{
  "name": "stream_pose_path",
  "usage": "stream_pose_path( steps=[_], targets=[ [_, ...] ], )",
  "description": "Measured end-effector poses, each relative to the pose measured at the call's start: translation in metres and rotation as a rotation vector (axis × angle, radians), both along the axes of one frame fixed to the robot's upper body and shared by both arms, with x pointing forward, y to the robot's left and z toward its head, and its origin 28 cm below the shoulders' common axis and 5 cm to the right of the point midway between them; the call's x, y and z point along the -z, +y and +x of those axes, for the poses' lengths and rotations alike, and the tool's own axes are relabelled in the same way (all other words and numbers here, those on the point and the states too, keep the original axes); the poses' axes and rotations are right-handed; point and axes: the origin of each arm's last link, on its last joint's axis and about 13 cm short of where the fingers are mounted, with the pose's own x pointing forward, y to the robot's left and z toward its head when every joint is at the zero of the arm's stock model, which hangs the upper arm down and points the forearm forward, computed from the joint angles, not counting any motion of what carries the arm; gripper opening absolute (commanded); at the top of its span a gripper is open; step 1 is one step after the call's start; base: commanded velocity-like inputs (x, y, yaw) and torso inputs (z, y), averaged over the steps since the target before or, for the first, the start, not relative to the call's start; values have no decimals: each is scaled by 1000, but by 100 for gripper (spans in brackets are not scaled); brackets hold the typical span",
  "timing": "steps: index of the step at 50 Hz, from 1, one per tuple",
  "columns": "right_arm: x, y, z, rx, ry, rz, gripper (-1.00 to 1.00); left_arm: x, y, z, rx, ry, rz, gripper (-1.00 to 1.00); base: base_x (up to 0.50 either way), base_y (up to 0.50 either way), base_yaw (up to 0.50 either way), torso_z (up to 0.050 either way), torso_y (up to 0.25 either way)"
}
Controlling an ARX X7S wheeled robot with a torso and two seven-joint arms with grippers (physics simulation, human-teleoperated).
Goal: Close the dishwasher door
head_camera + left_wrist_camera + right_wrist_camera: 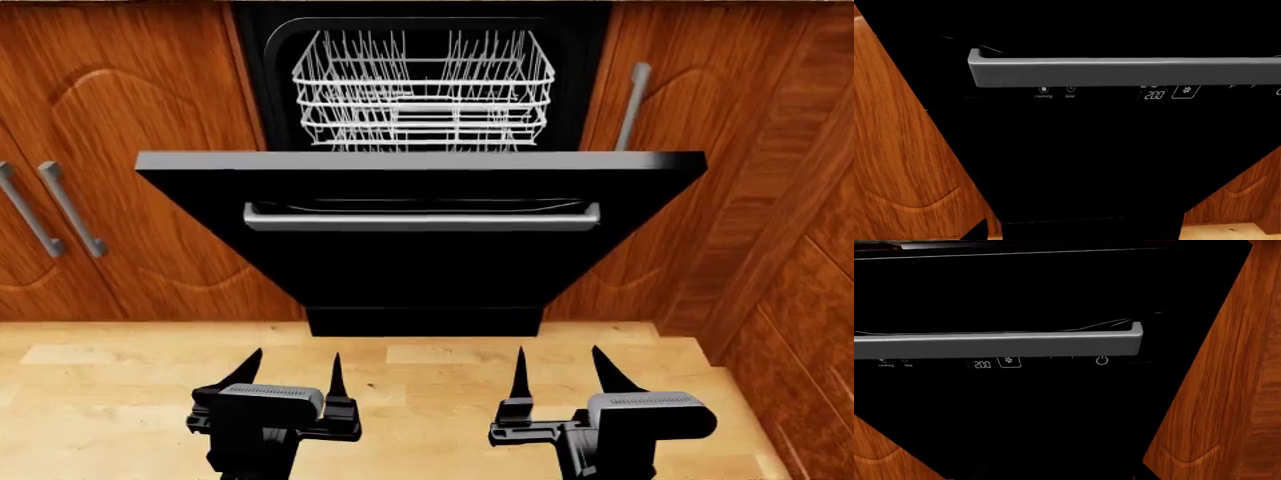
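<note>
The dishwasher door (pixel 420 255) hangs open, tilted out from the cabinet front toward the robot, so the closing is, as far as I can judge, not yet begun: its top edge leans forward and the white wire rack (pixel 420 90) shows in the cavity behind it at 12 o'clock in the head view. The door's silver bar handle (pixel 420 217) runs across the glossy black face, and both wrist views look straight at it with the small white icons and digits just under the bar. The left hand (pixel 291 375) and the right hand (pixel 557 370) sit low at 7 and 5 o'clock, both released with fingers spread, holding nothing and well short of the door, not touching it. What is left is the whole job: bring a hand up to the panel and swing it up until it is flush. Brown wooden cabinet doors (pixel 120 150) flank the opening at 9 and 3 o'clock, with grey handles (pixel 54 208), and the light wooden floor (pixel 427 400) lies between robot and door. Nothing seems to block the swing; the rack appears fully inside, though its lower part is hidden by the door.
</note>
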Motion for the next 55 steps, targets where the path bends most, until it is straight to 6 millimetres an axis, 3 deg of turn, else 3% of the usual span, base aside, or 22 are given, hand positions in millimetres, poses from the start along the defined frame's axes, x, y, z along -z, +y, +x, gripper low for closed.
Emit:
stream_pose_path(
  steps=[55],
  targets=[
    [-2,-1,-1,3,-8,2,100,0,0,-1,9,3,1,100,0,0,0,-50,16]
  ],
)
